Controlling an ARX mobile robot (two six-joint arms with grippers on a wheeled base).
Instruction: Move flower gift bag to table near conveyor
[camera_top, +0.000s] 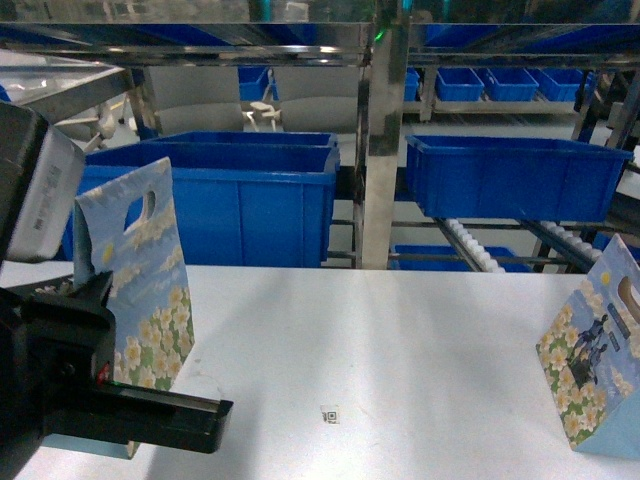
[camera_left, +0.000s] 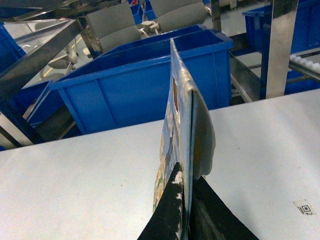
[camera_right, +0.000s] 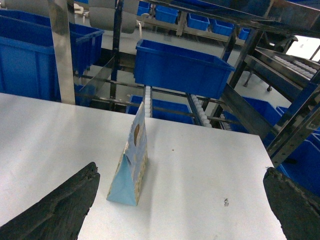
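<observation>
On the white table (camera_top: 400, 340), the left gripper (camera_left: 186, 200) pinches an upright flower gift bag (camera_top: 140, 270), while the right gripper (camera_right: 180, 205) gapes wide near another bag (camera_right: 131, 160).

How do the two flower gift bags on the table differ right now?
The left bag is pinched in the left gripper; the right bag stands free, ahead of the right gripper's open fingers, untouched. The left bag sits at the table's left side, the right bag near its right edge. Both are pale blue with white flowers and cut-out handles.
</observation>
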